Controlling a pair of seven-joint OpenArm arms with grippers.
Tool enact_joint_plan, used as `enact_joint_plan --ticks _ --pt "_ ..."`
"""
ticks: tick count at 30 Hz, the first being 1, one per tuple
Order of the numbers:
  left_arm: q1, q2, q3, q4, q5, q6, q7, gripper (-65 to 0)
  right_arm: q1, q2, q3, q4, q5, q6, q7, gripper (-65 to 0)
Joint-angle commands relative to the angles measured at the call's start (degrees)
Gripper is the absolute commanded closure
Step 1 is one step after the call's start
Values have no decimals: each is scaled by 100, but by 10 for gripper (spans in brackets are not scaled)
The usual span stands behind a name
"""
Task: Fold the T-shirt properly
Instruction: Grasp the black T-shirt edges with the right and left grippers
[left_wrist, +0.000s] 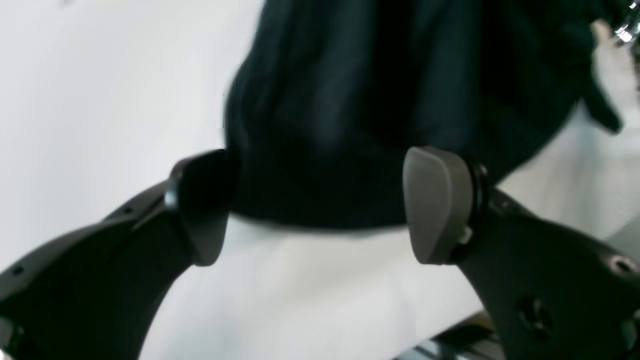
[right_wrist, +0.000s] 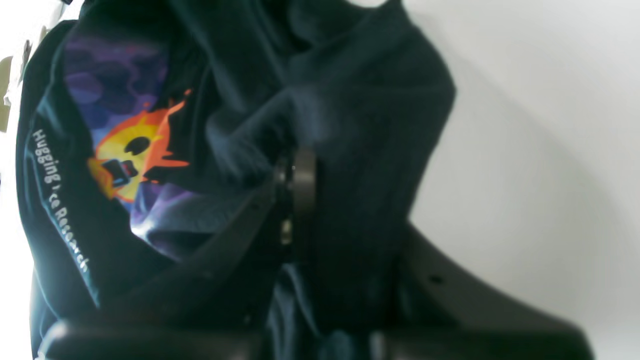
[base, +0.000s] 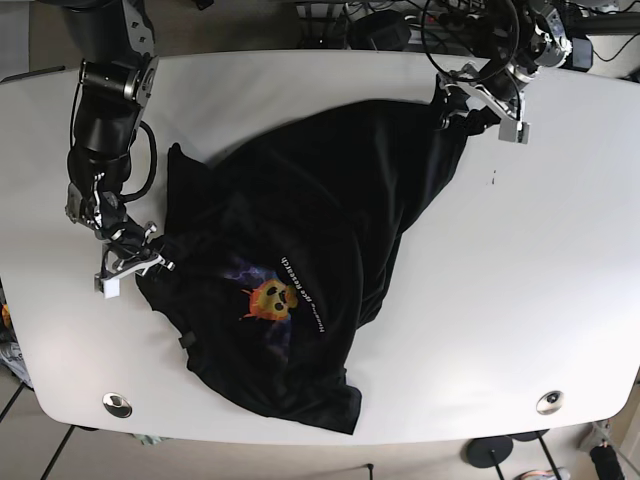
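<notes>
A black T-shirt (base: 320, 230) lies crumpled on the white table (base: 530, 280), its yellow and orange print (base: 270, 297) facing up near the front. At the shirt's left edge my right gripper (base: 152, 262) is shut on the cloth. The right wrist view shows its fingers (right_wrist: 302, 190) pinching dark fabric (right_wrist: 360, 100) beside the print (right_wrist: 135, 150). My left gripper (base: 455, 108) is at the shirt's far right corner. In the left wrist view it (left_wrist: 317, 210) is open, and the shirt's edge (left_wrist: 350, 125) lies between the fingertips.
Cables and equipment (base: 400, 25) crowd the table's back edge. Two round metal fittings (base: 117, 403) (base: 549, 402) sit near the front corners. White tabletop stretches to the right of the shirt.
</notes>
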Motion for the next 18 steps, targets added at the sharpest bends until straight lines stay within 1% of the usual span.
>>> enact_joint_plan --ticks 1,6,7,8,12,15,18 --pt "-156 6 1 -217 205 71 563 -475 161 85 21 102 90 93 96 -29" --pt "-270 -11 9 -525 223 71 554 -254 161 93 29 102 90 102 96 -29" --pt "-376 -29 9 -621 232 71 554 -197 161 93 29 102 90 111 96 -29" --pt "-402 -29 9 -674 241 71 554 -160 161 93 38 102 90 111 96 -29" --pt "-578 -38 18 -595 495 71 545 -4 161 93 38 102 98 111 96 -29" --pt "-648 -38 18 -428 627 71 545 0 161 93 38 102 107 111 96 -29" --pt "-657 -99 9 249 645 71 545 0 38 93 108 278 125 111 96 -27"
